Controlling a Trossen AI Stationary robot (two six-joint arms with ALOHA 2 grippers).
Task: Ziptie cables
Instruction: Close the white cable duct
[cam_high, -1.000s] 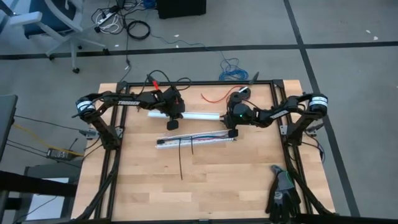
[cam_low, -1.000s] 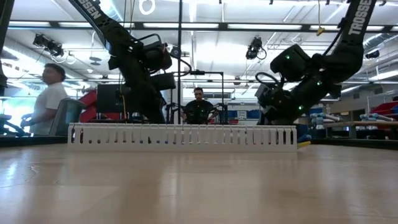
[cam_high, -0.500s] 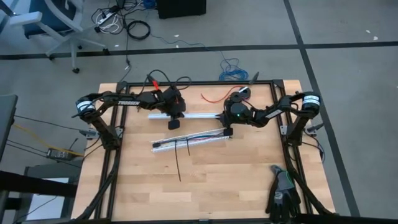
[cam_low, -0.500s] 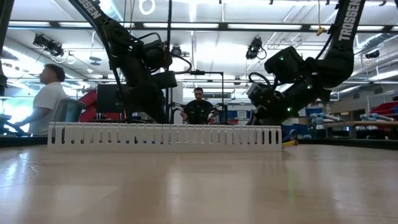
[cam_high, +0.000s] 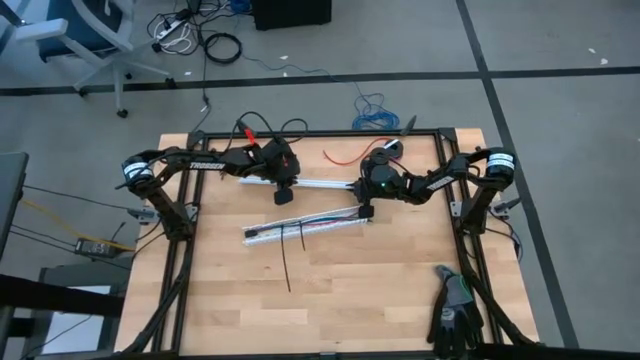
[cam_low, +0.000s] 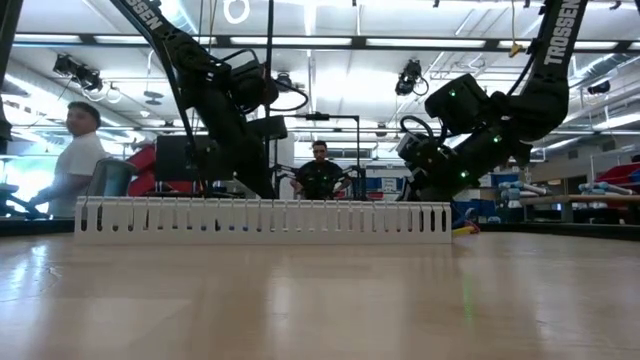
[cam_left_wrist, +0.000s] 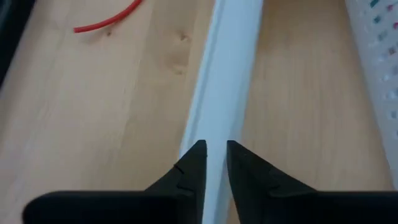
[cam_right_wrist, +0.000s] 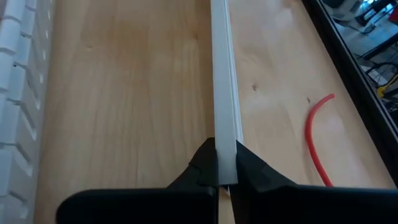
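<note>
Right gripper (cam_right_wrist: 227, 173) clamps the white strip (cam_right_wrist: 224, 93); cables (cam_high: 312, 221) lie in the slotted duct (cam_high: 262, 232) mid-table (cam_high: 400, 300), apparently tied; black zip ties (cam_high: 287, 265) sit around them; left gripper (cam_left_wrist: 214, 163), slightly parted, straddles that strip; tying looks done.

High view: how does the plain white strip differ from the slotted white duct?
The plain strip is smooth and narrow; the slotted duct is wider, with comb-like walls. The plain strip runs straight across the table; the slotted duct lies slanted. The right pincer is shut on the plain strip, not the slotted duct. Both are long and white.
</note>
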